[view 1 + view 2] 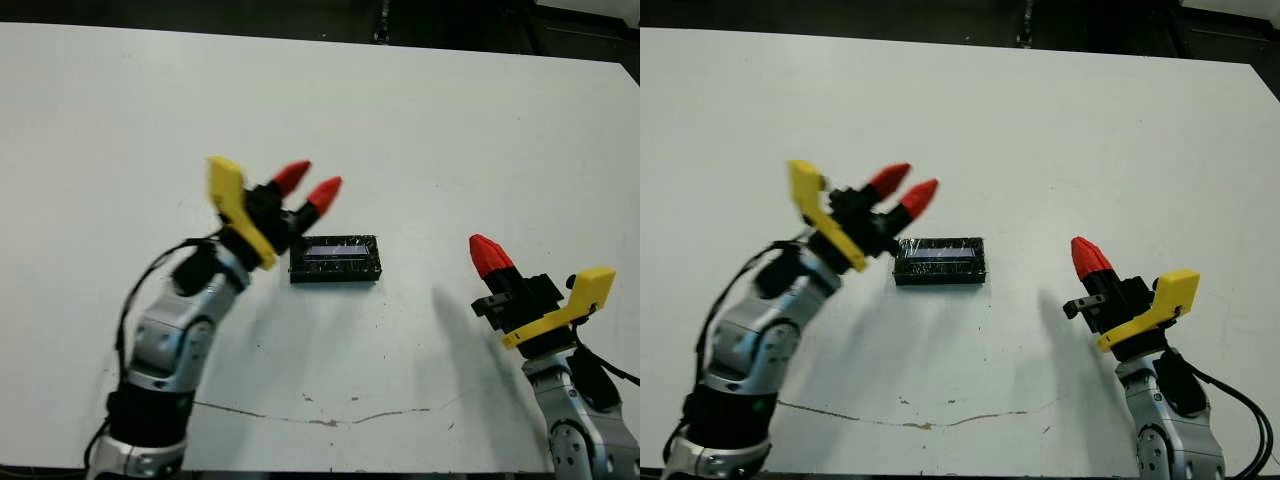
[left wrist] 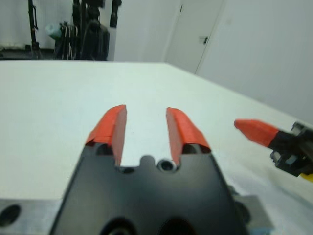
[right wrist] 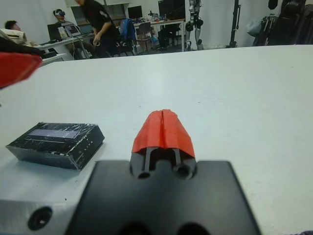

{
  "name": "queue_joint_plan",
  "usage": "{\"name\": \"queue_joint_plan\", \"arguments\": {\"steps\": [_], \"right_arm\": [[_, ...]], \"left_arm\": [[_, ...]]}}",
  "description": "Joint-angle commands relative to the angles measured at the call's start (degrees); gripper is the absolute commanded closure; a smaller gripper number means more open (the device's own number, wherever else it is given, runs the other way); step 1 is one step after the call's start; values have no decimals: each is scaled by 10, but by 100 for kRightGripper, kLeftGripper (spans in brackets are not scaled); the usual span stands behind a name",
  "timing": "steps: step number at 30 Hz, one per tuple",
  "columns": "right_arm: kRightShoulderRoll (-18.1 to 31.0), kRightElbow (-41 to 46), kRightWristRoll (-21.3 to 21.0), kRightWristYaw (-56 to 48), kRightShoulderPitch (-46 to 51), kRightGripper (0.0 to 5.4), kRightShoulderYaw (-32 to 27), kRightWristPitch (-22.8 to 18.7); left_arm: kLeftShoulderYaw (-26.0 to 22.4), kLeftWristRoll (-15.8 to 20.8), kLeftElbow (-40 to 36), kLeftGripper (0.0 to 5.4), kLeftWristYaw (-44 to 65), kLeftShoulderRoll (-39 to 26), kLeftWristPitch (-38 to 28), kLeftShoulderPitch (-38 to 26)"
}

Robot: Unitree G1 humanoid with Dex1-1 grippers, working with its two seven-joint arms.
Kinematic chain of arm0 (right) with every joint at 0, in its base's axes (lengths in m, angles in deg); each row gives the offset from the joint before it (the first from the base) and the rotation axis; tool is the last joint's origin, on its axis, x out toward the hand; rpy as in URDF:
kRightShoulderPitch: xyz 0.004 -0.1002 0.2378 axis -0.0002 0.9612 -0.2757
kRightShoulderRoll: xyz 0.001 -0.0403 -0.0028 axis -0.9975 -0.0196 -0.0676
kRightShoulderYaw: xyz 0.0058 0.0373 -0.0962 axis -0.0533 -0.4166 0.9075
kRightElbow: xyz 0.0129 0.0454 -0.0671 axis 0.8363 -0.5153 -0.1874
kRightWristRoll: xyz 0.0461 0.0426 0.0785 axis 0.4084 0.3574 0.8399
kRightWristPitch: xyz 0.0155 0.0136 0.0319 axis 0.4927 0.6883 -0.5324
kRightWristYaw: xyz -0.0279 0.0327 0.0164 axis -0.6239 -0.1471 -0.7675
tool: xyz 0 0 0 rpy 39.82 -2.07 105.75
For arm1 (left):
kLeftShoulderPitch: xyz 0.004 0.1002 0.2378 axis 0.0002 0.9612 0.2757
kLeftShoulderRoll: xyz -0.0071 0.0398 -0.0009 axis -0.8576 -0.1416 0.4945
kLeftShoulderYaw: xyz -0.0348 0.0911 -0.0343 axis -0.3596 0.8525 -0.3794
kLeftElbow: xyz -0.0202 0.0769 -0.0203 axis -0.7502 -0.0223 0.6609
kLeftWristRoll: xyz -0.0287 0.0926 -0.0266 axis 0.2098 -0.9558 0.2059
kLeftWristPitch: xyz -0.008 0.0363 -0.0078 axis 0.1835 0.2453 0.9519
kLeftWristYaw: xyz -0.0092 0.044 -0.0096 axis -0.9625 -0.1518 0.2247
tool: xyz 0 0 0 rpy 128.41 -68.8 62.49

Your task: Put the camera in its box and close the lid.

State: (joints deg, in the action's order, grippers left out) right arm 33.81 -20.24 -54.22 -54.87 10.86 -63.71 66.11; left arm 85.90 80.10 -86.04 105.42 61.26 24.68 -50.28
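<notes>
Lid (image 1: 335, 258) sat on worktop (image 1: 450, 140) centre, apparently closed over its box | left pincer (image 1: 307, 187) spread, empty, at lid's 10 o'clock | right pincer (image 1: 487, 253) pressed together, 3 o'clock, apart | judged light, rigid, foil slippery: grip long edges.

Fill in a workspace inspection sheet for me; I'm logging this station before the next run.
Surface: white table, thin dark crack line near the front edge.
Job's things: lid sits closed on the box; camera not visible.
Clutter: nothing seen.
Hands: left hand open, raised beside the lid, holding nothing; right hand shut, empty, apart from the lid.
Cables: black cables along both arms.
Surroundings: people at desks beyond the table.
</notes>
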Motion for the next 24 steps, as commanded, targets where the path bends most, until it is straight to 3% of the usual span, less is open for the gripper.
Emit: {"name": "queue_joint_plan", "arguments": {"steps": [1, 8, 11, 24], "right_arm": [[3, -7, -2, -1, 5, 540, -3, 8], [1, -4, -15, 6, 7, 540, -1, 11], [-1, 1, -8, 10, 7, 540, -1, 1], [1, 7, -1, 13, 8, 540, 3, -5]], "left_arm": [[27, -25, 23, 390, -16, 11, 13, -8], [75, -63, 89, 492, 2, 7, -7, 4], [84, -69, 104, 539, 2, 7, 19, 12], [85, -81, 122, 539, -30, 10, 118, 9]]}}
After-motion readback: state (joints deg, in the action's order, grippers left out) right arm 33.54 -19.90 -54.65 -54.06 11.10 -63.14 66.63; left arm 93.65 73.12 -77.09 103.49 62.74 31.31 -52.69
